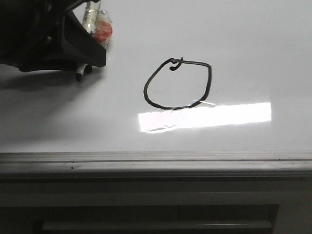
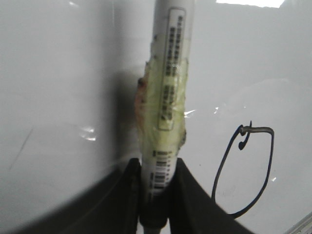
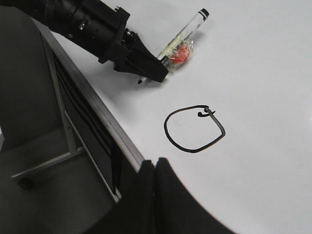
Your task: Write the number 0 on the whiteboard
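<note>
While the loop sits finished:
Zero: number 0 point(image 1: 178, 84) mid-whiteboard point(image 1: 253, 39), closed.
Left gripper point(image 2: 157, 187): at ten o'clock of it, clamped on the marker point(image 2: 168, 87).
Right gripper point(image 3: 155, 168): pressed together, empty.
Risk: a low marker tip could streak the board.

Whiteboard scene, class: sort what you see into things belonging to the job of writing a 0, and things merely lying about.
Belongs to the job: whiteboard, number 0, marker pen, left gripper clamping it.

Not in use: right gripper, shut on nothing; grey frame below the board.
</note>
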Robot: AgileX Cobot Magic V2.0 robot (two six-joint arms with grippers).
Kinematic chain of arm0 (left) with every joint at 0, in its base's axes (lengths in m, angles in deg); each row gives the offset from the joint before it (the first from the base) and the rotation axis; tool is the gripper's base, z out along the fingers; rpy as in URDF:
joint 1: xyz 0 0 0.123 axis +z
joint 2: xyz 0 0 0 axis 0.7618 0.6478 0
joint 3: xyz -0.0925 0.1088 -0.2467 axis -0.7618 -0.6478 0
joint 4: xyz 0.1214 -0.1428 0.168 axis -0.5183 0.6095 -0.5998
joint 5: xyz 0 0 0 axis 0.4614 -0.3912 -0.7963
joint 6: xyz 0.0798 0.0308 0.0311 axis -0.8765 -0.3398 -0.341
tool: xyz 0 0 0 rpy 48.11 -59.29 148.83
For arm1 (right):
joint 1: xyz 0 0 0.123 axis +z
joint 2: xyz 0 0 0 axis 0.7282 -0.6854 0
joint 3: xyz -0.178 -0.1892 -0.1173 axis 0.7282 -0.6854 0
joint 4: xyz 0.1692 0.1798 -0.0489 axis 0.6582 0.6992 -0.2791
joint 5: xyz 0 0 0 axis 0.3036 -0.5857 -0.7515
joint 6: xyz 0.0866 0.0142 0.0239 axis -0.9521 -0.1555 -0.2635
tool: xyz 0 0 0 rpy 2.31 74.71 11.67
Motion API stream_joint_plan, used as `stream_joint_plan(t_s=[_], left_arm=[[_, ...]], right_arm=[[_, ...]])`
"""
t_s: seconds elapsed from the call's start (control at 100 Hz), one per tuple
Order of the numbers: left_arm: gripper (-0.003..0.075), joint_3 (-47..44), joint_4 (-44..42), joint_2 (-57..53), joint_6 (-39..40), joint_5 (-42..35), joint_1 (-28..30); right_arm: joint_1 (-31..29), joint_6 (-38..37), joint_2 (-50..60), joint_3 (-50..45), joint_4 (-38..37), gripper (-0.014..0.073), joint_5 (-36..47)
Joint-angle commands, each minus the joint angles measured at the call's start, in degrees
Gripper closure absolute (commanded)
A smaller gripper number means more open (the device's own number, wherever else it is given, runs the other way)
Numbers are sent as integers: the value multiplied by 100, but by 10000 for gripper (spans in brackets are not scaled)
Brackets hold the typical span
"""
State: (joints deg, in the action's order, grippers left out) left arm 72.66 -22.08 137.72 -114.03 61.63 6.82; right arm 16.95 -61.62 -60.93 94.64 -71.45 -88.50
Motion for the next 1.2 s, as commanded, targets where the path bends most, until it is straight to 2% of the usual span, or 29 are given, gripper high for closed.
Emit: stream_joint_plan(t_s=[0.0, 0.1, 0.27, 0.47, 0.52, 0.64, 0.73, 0.87, 0.94, 1.06, 1.13, 1.19], left_arm=[[735, 118, 51, 36, 27, -453, 32], [682, 118, 51, 63, 27, -453, 32], [505, 118, 51, 225, 27, -453, 32], [426, 118, 103, 437, 27, -422, 32], [364, 118, 103, 437, 27, -422, 32], [162, 129, 103, 410, 27, -430, 32], [96, 129, 103, 260, 27, -350, 32], [104, 129, 92, -347, 16, -165, 20], [134, 129, -63, -802, 5, -84, 20], [258, 118, -561, -1781, 5, 152, 20], [365, 118, -1140, -2322, 5, 418, 20], [488, 118, -1693, -2918, 5, 770, 20]], right_arm=[[-38, -39, -14, 134, -122, 662, 448], [-38, -39, -14, 134, -122, 662, 448], [-38, -42, -14, 134, -122, 662, 510], [-38, -53, -14, 134, -122, 662, 530], [-38, -53, -14, 134, -122, 662, 530], [-38, -53, -14, 134, -122, 662, 530], [-38, -53, -14, 134, -151, 662, 542], [-38, -53, -14, 134, -304, 662, 809], [-38, -53, -14, 134, -520, 662, 984], [-38, -53, -14, 134, -810, 662, 1038], [-38, -53, -14, 126, -943, 662, 1038], [-38, -53, -14, 126, -1014, 662, 1051]])
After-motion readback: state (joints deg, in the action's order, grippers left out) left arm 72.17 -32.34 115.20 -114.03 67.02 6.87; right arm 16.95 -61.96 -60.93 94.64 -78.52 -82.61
